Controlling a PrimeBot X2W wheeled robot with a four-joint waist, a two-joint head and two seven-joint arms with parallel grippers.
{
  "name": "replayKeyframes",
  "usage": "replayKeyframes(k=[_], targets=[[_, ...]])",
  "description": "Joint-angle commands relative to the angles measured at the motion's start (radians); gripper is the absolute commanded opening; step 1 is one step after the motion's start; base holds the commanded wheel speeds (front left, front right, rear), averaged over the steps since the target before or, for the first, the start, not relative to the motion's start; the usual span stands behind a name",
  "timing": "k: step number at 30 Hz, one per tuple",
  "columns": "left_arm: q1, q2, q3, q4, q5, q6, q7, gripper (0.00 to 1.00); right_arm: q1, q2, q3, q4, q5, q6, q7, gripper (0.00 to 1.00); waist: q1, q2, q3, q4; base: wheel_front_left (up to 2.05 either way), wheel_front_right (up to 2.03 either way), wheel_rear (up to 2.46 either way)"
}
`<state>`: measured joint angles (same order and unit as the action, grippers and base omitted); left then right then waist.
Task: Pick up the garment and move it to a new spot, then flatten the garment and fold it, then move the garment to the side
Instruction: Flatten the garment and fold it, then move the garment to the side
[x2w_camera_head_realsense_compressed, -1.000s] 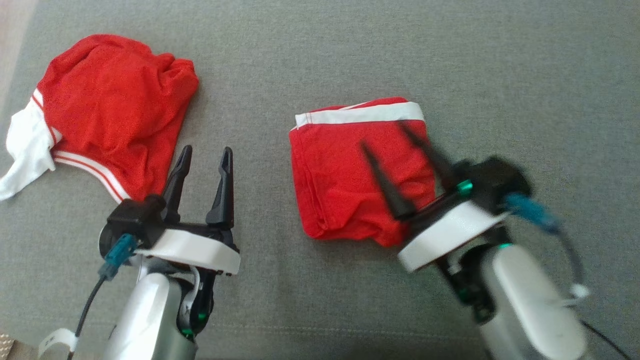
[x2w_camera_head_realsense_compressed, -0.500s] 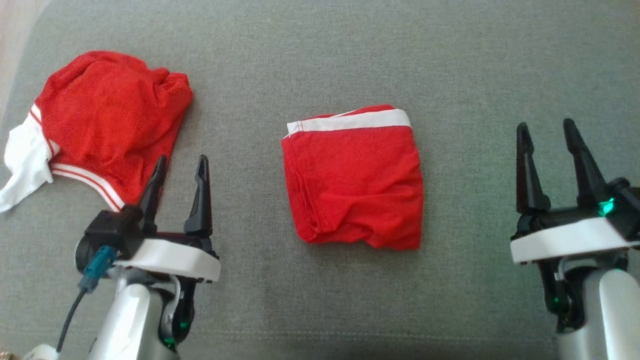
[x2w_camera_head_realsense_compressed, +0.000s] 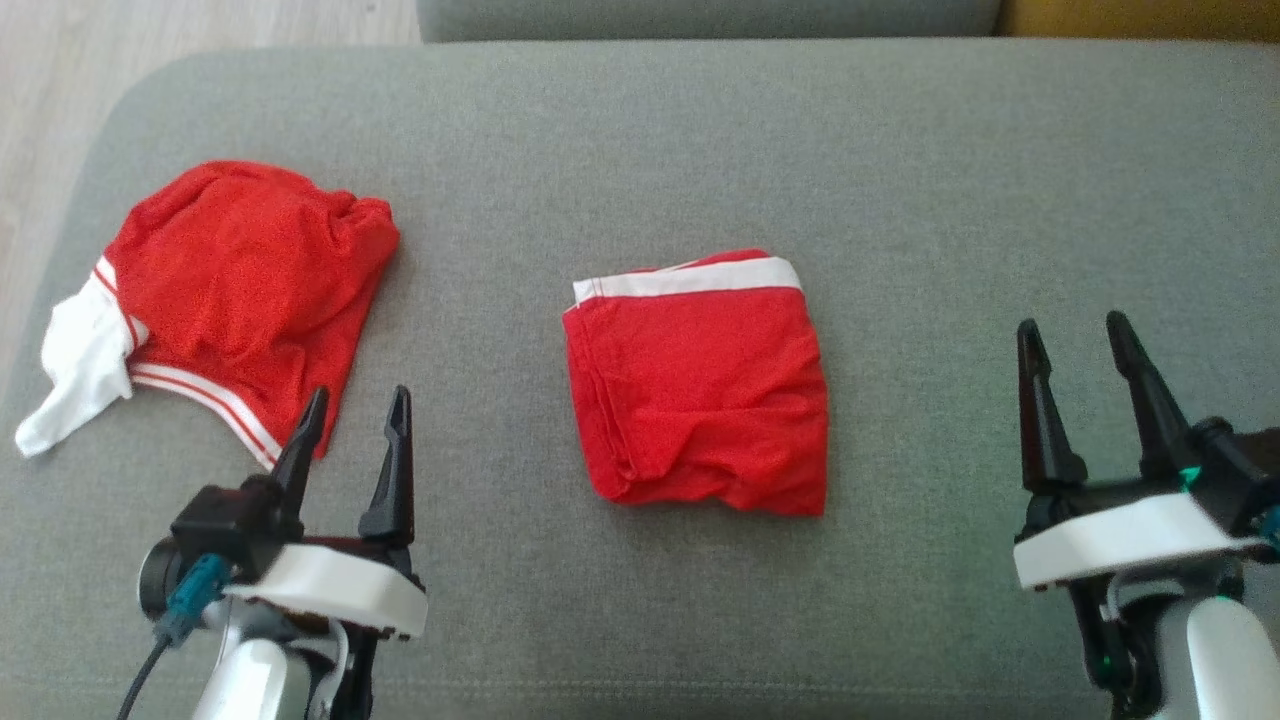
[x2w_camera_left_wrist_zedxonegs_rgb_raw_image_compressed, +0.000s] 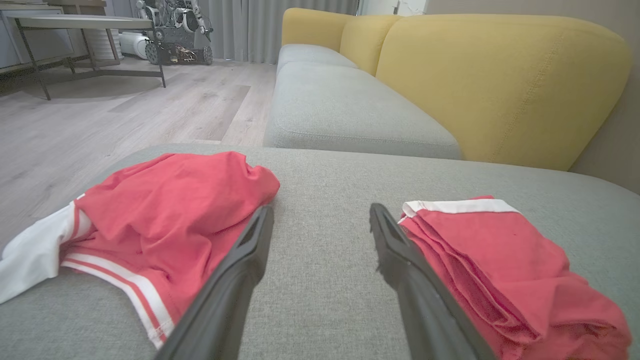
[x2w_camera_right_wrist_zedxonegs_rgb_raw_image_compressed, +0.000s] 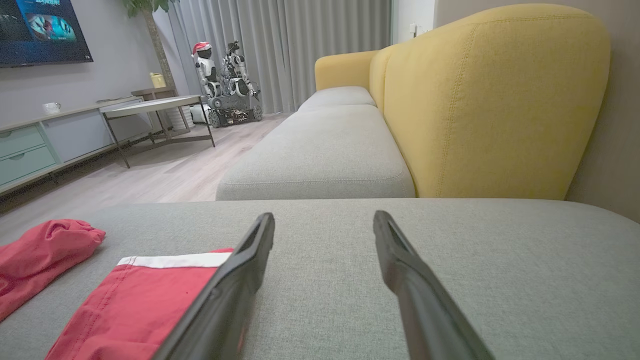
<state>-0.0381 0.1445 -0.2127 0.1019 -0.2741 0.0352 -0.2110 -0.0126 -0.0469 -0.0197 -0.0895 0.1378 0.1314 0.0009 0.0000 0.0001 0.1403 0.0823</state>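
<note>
My left gripper (x2w_camera_head_realsense_compressed: 359, 393): low at the left of the head view, fingers spread wide, nothing between them. Its left fingertip lies just beside the striped hem of the crumpled garment (x2w_camera_head_realsense_compressed: 240, 285); touching the cloth or not, I cannot tell. That garment is red, with a white piece trailing off its left end, and lies bunched near the left edge of the cushion. In the left wrist view it sits to the left of my fingers (x2w_camera_left_wrist_zedxonegs_rgb_raw_image_compressed: 245, 270), with bare grey fabric between the two of them.

Centre: the folded garment (x2w_camera_head_realsense_compressed: 700, 385). Red, a rough square, white band along its far edge, layered fold edges down its left side, wrinkles at the near edge. It lies flat on the grey sofa cushion (x2w_camera_head_realsense_compressed: 900, 170), well apart from the crumpled one and free of both grippers.

Right: my right gripper (x2w_camera_head_realsense_compressed: 1072, 322), likewise spread wide and empty, fingers pointing up the view, well apart from the folded garment. In the right wrist view the garment lies partly behind the left-hand finger (x2w_camera_right_wrist_zedxonegs_rgb_raw_image_compressed: 235, 285), with grey cushion between the fingers.

Beyond: yellow backrest (x2w_camera_right_wrist_zedxonegs_rgb_raw_image_compressed: 490, 95), wood floor (x2w_camera_right_wrist_zedxonegs_rgb_raw_image_compressed: 165, 175), a table (x2w_camera_right_wrist_zedxonegs_rgb_raw_image_compressed: 150, 105), another robot (x2w_camera_right_wrist_zedxonegs_rgb_raw_image_compressed: 225, 80) by the curtains (x2w_camera_right_wrist_zedxonegs_rgb_raw_image_compressed: 300, 40).
</note>
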Motion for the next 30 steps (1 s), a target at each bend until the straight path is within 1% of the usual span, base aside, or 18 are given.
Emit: replayKeyframes(k=[1, 13, 19, 30], targets=[[-0.02, 0.019, 0.034, -0.036, 0.006, 0.005, 0.003, 1.0, -0.007, -0.003, 0.018, -0.033, -0.004, -0.001, 0.004, 1.0, 0.0, -0.0001, -0.015, -0.001, 0.0, 0.0, 0.0], [0.061, 0.03, 0.013, -0.071, -0.001, 0.016, 0.042, 1.0, 0.061, -0.003, 0.005, -0.038, -0.011, -0.001, 0.027, 1.0, 0.0, -0.0001, -0.092, -0.015, 0.0, 0.0, 0.0], [0.086, 0.037, 0.018, -0.078, -0.012, 0.026, 0.056, 1.0, 0.093, -0.003, 0.006, -0.046, -0.003, -0.001, 0.035, 1.0, 0.0, -0.0001, -0.123, -0.025, 0.0, 0.0, 0.0], [0.097, 0.058, 0.016, -0.107, 0.004, 0.05, 0.079, 1.0, 0.107, -0.003, 0.008, -0.052, 0.002, -0.001, 0.037, 1.0, 0.0, -0.0001, -0.127, -0.029, 0.0, 0.0, 0.0]])
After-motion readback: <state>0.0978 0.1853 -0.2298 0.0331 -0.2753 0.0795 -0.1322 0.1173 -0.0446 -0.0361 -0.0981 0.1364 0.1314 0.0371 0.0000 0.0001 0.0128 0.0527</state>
